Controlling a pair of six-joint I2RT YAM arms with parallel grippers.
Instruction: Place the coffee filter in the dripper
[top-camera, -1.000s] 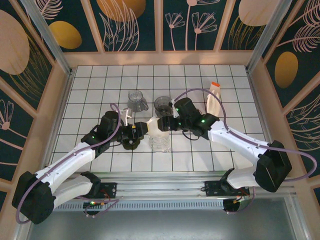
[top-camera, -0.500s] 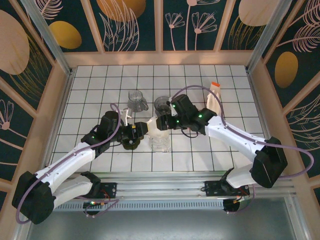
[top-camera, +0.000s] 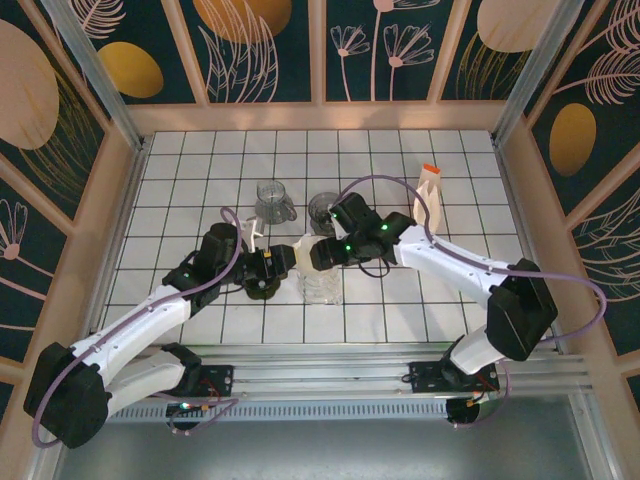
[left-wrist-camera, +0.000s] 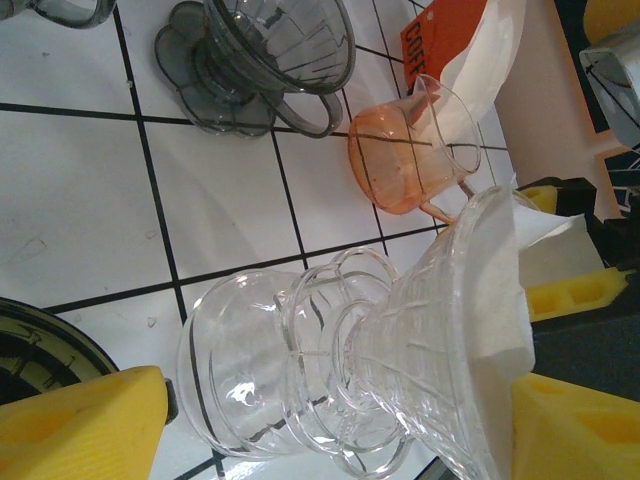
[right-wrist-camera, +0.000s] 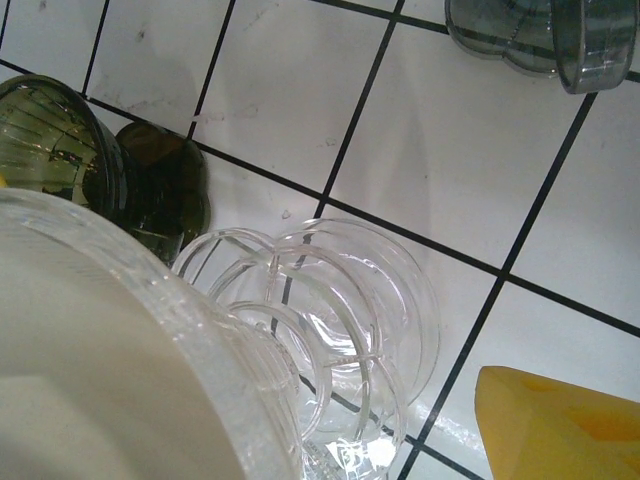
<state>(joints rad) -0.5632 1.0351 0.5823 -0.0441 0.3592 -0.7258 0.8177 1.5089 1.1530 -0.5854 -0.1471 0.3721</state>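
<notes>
- The coffee filter (left-wrist-camera: 500, 290) sits in your dripper (left-wrist-camera: 400, 320); only withdrawal seems left.
- Your right end effector (top-camera: 320, 250) gapes beside it; left end effector (left-wrist-camera: 335, 380) hold: cannot tell.

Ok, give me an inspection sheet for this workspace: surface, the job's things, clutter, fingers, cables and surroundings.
Surface: white tiled table, a few faint marks, no spill seen.
Job's things: clear dripper upright near the middle; coffee filter inside its cone, one edge standing above the rim.
Clutter: dark green dripper, grey dripper, small clear cup, orange cup, filter bag.
Grippers: left gripper beside the clear dripper, its fingers either side of it, contact unclear; right gripper open at the filter's raised edge.
Cables: purple cables loop above both arms, no snag seen.
Surroundings: floral wall panels in wooden frames; metal rail at the near edge.
</notes>
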